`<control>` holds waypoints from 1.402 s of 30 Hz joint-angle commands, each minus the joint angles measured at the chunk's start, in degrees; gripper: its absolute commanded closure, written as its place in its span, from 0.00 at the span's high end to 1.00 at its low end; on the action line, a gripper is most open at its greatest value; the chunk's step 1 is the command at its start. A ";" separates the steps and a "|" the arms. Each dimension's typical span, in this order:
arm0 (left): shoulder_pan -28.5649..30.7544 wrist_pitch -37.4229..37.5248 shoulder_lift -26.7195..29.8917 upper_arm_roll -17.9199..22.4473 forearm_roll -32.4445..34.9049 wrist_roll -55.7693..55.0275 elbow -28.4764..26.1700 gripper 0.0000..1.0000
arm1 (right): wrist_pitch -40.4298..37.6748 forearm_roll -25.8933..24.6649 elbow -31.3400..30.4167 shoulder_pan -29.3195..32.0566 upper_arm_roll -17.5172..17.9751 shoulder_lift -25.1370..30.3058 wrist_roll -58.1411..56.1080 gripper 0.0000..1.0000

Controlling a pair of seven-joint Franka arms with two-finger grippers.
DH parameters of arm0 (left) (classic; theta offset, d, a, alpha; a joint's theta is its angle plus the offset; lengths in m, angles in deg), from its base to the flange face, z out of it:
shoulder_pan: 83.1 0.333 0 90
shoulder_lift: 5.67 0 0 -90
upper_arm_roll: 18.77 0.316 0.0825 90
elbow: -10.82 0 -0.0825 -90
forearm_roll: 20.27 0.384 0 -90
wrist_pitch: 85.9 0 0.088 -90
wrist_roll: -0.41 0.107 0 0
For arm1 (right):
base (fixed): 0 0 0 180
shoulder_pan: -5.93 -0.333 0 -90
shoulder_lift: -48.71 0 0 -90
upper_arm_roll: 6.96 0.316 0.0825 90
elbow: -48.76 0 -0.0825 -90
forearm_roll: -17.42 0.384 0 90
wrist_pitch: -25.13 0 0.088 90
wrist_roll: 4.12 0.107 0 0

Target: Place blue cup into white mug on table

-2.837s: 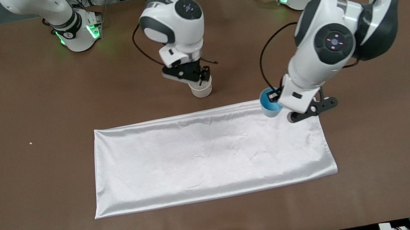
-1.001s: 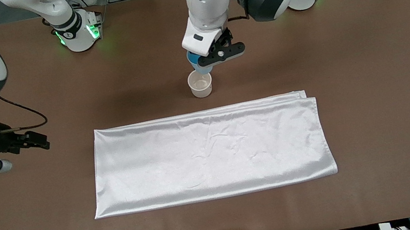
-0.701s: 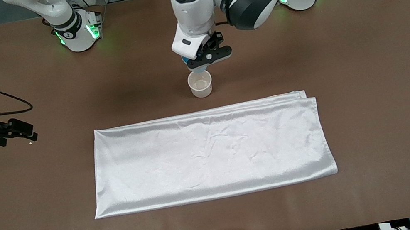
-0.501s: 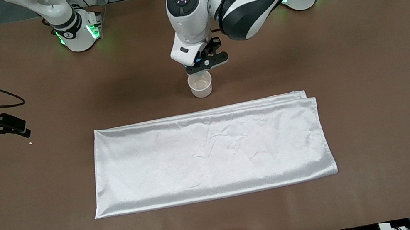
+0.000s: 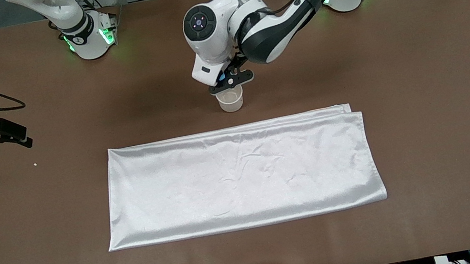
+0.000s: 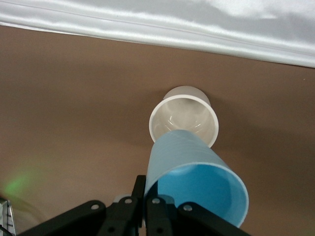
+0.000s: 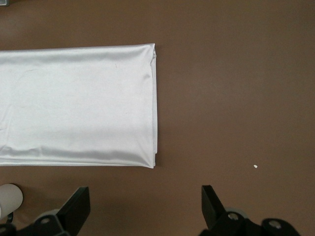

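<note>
The white mug (image 5: 230,100) stands upright on the brown table (image 5: 422,70), farther from the front camera than the cloth. My left gripper (image 5: 228,85) is right over the mug, shut on the rim of the blue cup (image 5: 221,77), which the hand mostly hides. In the left wrist view the blue cup (image 6: 197,177) hangs tilted in my left gripper (image 6: 146,196), its base over the open mouth of the mug (image 6: 183,118). My right gripper (image 5: 6,138) is open and empty over bare table at the right arm's end; it also shows in the right wrist view (image 7: 145,206).
A white rectangular cloth (image 5: 240,177) lies flat in the middle of the table, nearer to the front camera than the mug. It shows in the left wrist view (image 6: 197,29) and the right wrist view (image 7: 74,103). A small white crumb (image 5: 35,164) lies near my right gripper.
My left gripper has come down with the blue cup until it is just over the mug. My right gripper has moved away from the mug to its end of the table.
</note>
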 commanded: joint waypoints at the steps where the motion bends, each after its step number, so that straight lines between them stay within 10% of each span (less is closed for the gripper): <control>1: -1.61 -0.77 -1.11 0.75 1.72 -1.59 0.86 0.00 | -0.44 -0.60 -0.95 -0.42 0.28 1.40 -0.96 1.00; 42: -7.76 -4.99 -5.94 8.31 2.78 -1.42 0.77 0.00 | -9.41 -5.44 4.32 -1.39 0.37 1.40 -2.98 1.00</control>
